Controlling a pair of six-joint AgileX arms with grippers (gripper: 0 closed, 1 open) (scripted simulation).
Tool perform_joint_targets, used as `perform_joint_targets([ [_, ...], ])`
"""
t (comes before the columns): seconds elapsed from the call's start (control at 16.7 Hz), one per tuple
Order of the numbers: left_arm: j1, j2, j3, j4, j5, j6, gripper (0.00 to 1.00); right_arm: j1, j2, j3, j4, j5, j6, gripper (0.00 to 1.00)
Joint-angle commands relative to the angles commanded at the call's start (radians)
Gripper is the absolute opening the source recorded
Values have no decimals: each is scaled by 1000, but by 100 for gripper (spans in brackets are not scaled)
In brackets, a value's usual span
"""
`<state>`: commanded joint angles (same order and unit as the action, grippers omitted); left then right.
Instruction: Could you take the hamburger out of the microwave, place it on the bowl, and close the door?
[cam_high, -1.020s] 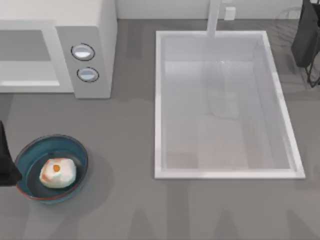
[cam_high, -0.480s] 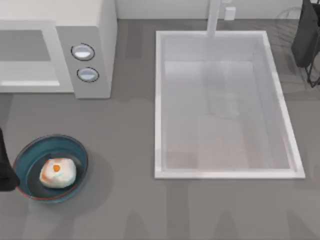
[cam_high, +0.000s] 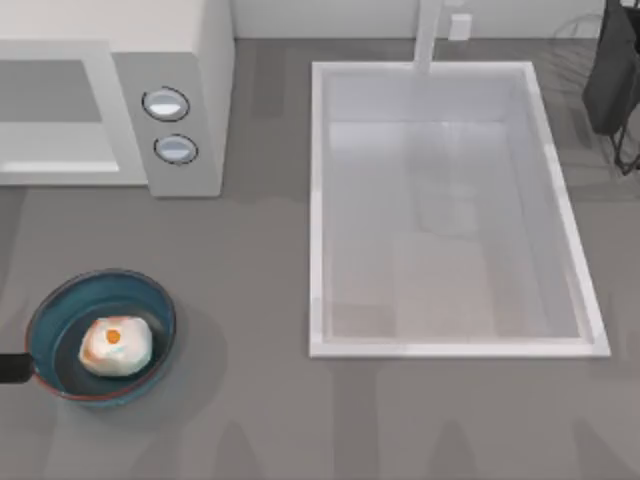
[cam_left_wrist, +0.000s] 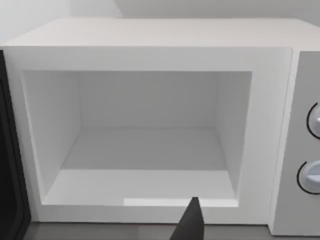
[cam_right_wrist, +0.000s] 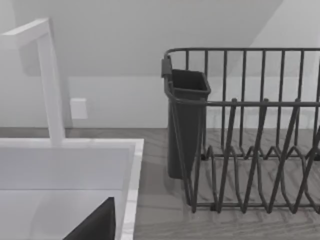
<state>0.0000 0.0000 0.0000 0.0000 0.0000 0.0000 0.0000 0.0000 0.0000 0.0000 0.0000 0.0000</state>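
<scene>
The hamburger rests inside the bowl at the lower left of the top view, on the table. The microwave occupies the upper left, cavity open and vacant. Left pincer faces that cavity; right pincer faces the dish rack. Finger state of either pincer: cannot tell.

- No readable text, label, brand, number or sign anywhere.
- Blank grey side panel on the large white boxy microwave, far left of the table; two round silver-rimmed knobs unmarked.
- Plain white rectangular sink basin, unlettered.
</scene>
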Motion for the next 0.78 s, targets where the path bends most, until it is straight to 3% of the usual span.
perform_joint_targets([
  [0.24,0,0,0,0,0,0,2,0,0,0,0,0,0,100],
  [0.78,0,0,0,0,0,0,0,0,0,0,0,0,0,100],
])
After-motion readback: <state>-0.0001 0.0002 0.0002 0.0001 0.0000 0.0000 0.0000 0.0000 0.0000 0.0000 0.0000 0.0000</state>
